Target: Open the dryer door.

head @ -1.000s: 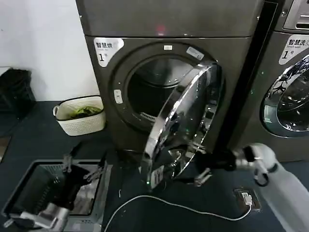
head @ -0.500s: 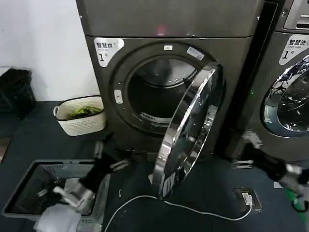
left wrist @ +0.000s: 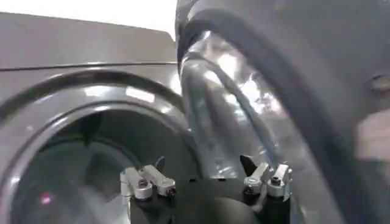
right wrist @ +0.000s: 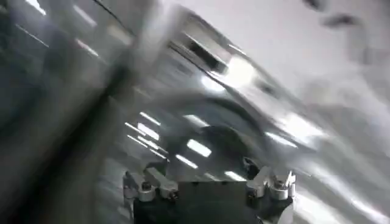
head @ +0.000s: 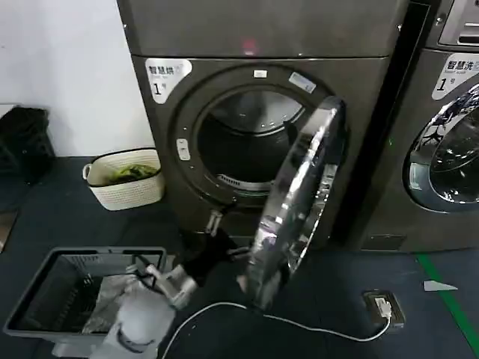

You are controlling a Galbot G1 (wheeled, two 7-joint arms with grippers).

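Observation:
The dryer door (head: 299, 194), a chrome-ringed round door, stands swung out from the dark drum opening (head: 243, 146), nearly edge-on in the head view. My left gripper (head: 226, 238) reaches up from the lower left to just inside the door's lower rim, open and holding nothing. In the left wrist view the left gripper (left wrist: 203, 164) is spread wide, with the drum (left wrist: 73, 164) on one side and the door's glass bowl (left wrist: 231, 109) on the other. The right gripper (right wrist: 203, 167) is open and empty against streaked, blurred surfaces.
A white basket (head: 123, 178) with green cloth sits left of the dryer. A grey crate (head: 67, 292) lies at the lower left under my left arm. A white cable (head: 299, 323) runs to a floor socket (head: 383, 307). A second machine (head: 449, 149) stands on the right.
The door has swung wider, toward the right. My right arm has pulled back out of the head view. The left arm moved from the crate to the door's lower inner side.

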